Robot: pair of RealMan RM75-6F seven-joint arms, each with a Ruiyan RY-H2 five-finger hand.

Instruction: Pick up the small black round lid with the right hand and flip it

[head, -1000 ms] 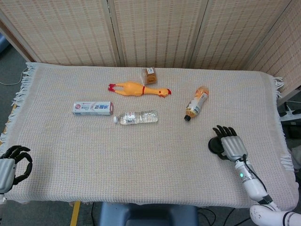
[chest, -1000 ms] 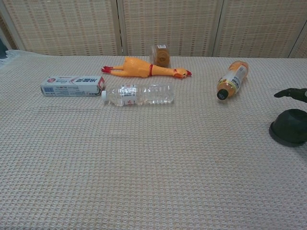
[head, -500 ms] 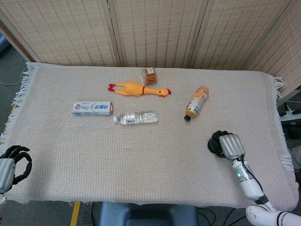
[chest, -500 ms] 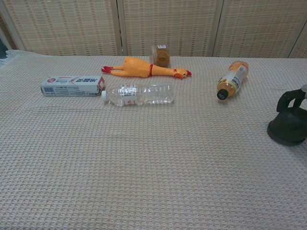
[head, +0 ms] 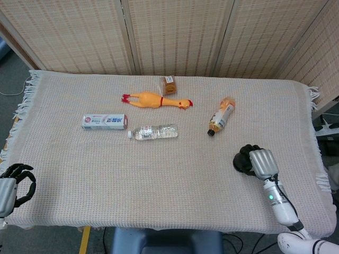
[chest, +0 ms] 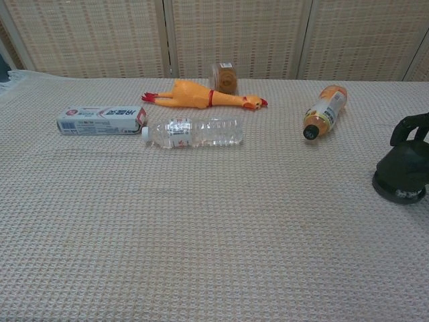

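We are looking at what seems a robot test setup in a lab or office room. A table (head: 159,180) is wearing a beige fringed cloth, woven folding screens (head: 169,32) are closing off the back, and unrelated props are lying about: a rubber chicken (head: 156,100), a toothpaste box (head: 104,121), two bottles (head: 154,132). Grey floor and cables are showing at the edges.
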